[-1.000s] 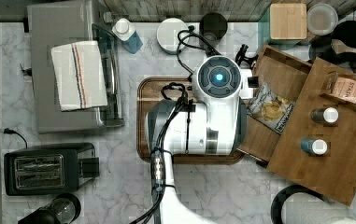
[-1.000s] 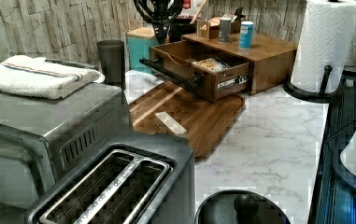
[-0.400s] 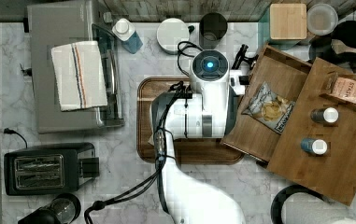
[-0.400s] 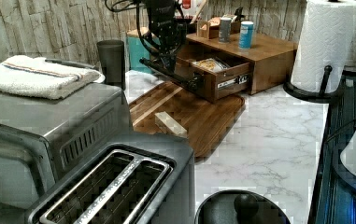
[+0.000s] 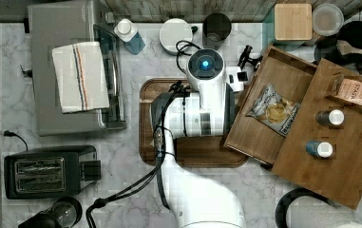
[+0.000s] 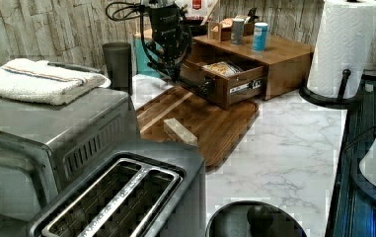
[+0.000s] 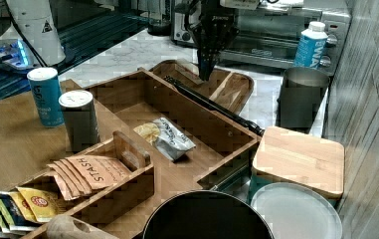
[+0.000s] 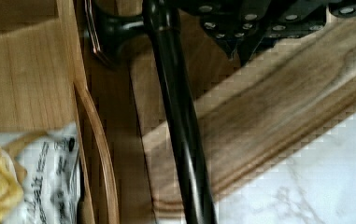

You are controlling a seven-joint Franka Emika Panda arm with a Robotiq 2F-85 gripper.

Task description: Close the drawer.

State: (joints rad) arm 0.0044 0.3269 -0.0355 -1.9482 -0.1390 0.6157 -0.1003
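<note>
Wood drawer (image 5: 269, 109) pulled out of the cabinet (image 5: 345, 156), chip bag (image 5: 274, 108) inside; drawer front hangs over the tray (image 6: 210, 123).
My gripper (image 6: 175, 74) is down at the black handle (image 8: 178, 121) on the drawer front; my fingers are nearly closed; can't tell whether they touch the bar.

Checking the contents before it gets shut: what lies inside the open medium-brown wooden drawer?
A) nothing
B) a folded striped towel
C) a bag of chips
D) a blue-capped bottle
C: a silver-white bag of chips lies on the floor of the open medium-brown wooden drawer, also seen in the right view.
</note>
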